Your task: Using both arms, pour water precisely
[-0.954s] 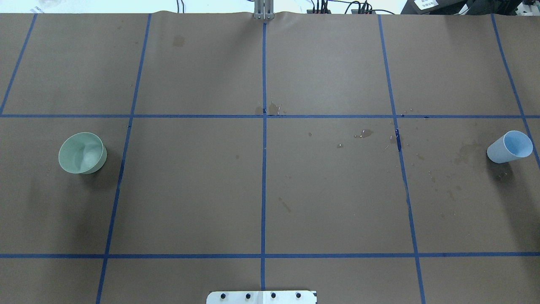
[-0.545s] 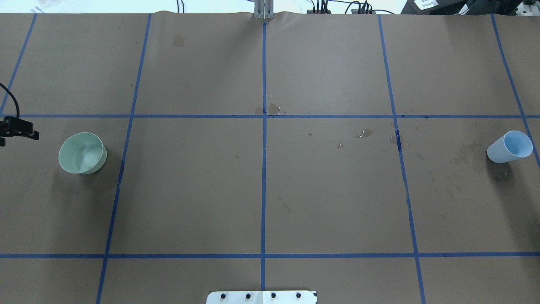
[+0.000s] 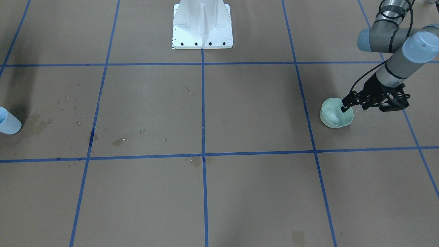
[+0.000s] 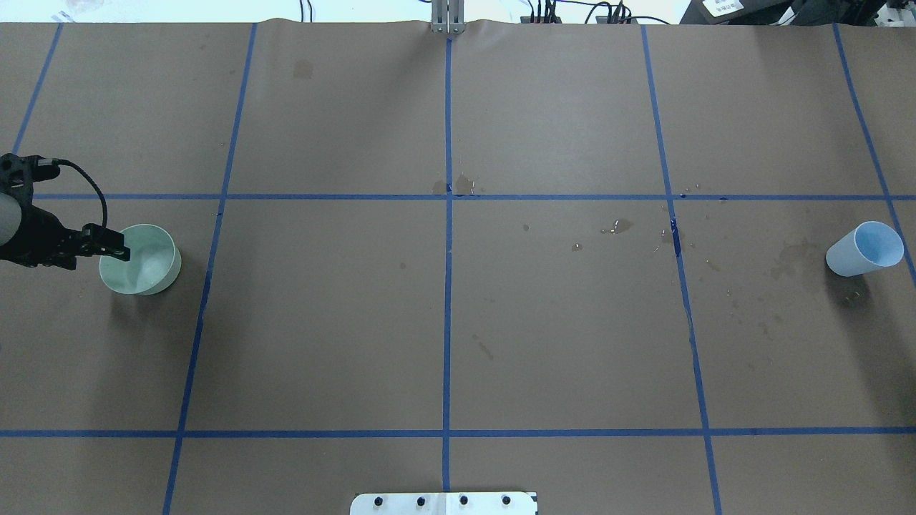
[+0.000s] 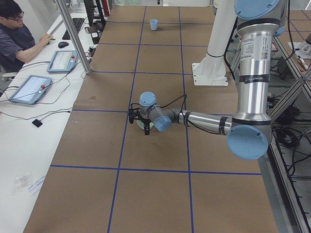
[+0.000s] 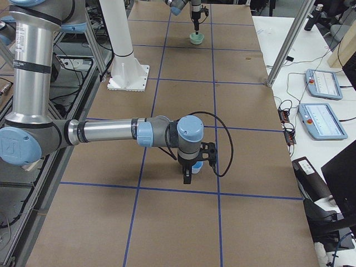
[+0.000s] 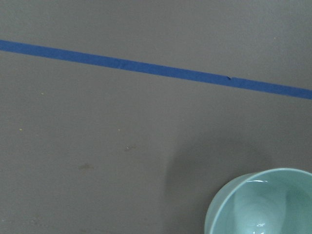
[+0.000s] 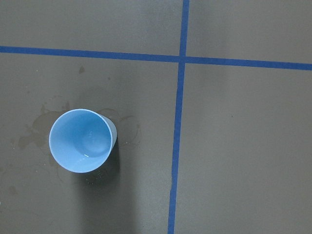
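Water [image 7: 263,217] shows only as a faint sheen low inside the green bowl [image 4: 147,261], which stands upright at the left side of the counter [image 4: 444,322], just left of a blue tape line [image 4: 204,286]. A few small glinting drops [image 4: 614,229] lie among dark stains right of the centre. The left arm [image 3: 394,70] reaches in from the left edge, and the left fingers [image 4: 107,250] hang with their tips over the bowl's left rim. Whether they touch the rim I cannot tell, but they are spread wide apart. The left wrist view looks down on bare brown paper with the bowl in its lower right corner. The blue cup [image 4: 864,248] stands upright at the counter's far right edge, on a patch of stains and well apart from the bowl. A small glint sits near its bottom. The right arm [image 6: 111,132] stretches high over the counter, and its wrist is above the cup with the right fingers [image 6: 188,177] pointing down well above it. Their state cannot be told. A white pedestal [image 3: 202,25] stands at the robot's side of the counter, and a person [image 5: 17,41] sits at a desk beyond the far side.
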`<state>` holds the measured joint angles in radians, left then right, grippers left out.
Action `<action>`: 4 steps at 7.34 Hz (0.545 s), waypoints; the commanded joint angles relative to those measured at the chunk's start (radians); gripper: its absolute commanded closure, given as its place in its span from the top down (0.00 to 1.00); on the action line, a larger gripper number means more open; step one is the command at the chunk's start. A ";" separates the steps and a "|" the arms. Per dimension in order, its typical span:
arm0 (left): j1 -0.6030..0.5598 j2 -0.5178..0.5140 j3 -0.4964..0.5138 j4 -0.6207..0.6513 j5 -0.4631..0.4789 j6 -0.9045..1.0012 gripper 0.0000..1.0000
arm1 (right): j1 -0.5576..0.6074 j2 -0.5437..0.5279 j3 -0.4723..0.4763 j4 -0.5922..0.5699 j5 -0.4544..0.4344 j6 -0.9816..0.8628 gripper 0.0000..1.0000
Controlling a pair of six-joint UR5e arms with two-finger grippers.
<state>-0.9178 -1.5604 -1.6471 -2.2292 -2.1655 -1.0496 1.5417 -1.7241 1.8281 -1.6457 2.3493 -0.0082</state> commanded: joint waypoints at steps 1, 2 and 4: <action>0.020 -0.010 0.007 0.000 0.003 -0.015 0.69 | 0.000 0.000 0.000 0.000 -0.001 -0.001 1.00; 0.020 -0.009 0.013 0.000 0.003 -0.013 0.51 | 0.000 0.000 0.000 0.000 -0.001 0.001 1.00; 0.019 -0.009 0.007 0.000 0.009 -0.015 0.00 | 0.000 0.000 -0.004 -0.003 -0.001 0.001 1.00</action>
<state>-0.8989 -1.5693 -1.6364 -2.2289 -2.1601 -1.0635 1.5417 -1.7242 1.8276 -1.6473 2.3485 -0.0078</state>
